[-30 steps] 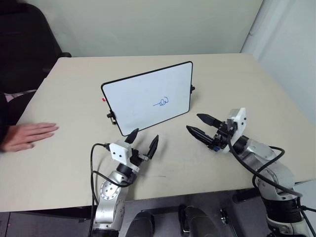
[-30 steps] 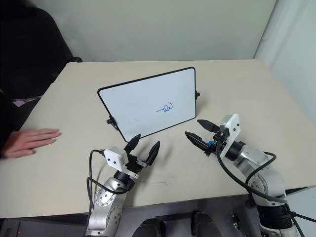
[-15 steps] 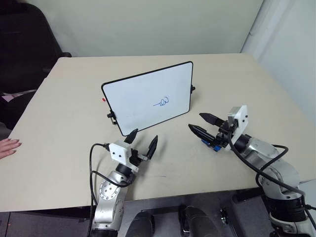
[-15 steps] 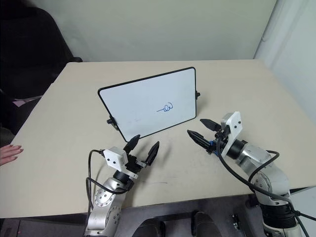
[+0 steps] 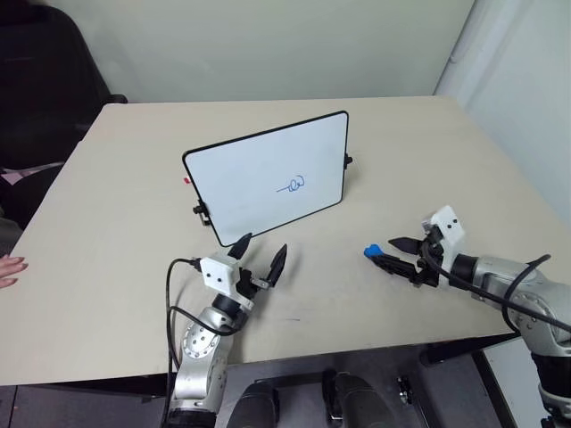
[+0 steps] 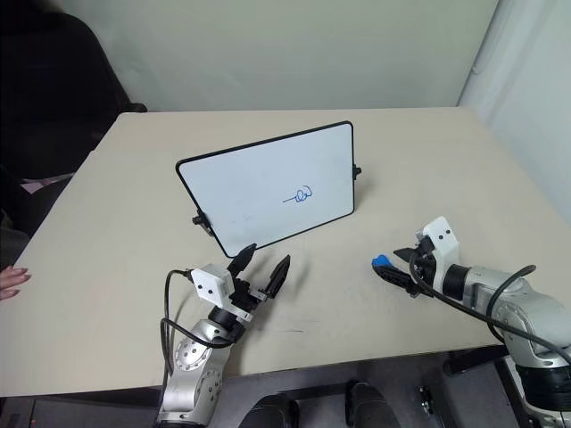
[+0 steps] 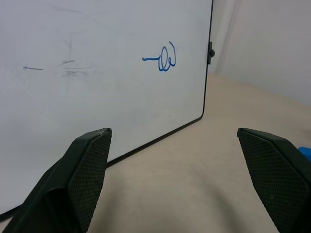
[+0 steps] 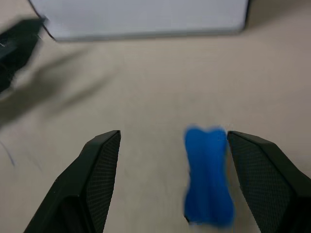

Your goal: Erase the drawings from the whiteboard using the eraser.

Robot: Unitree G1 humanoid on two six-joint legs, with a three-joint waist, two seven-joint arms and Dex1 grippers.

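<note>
From the left eye view, you see the eraser (image 5: 372,251) on the table (image 5: 125,196), right of the propped whiteboard (image 5: 268,175) with its drawings (image 5: 294,185). It looks light and stiff; pinch its 2 long sides. In the left wrist view, your left gripper (image 7: 175,182) is spread wide, holding nothing. In the right wrist view, your right gripper (image 8: 172,182) gapes around the eraser without gripping it.
</note>
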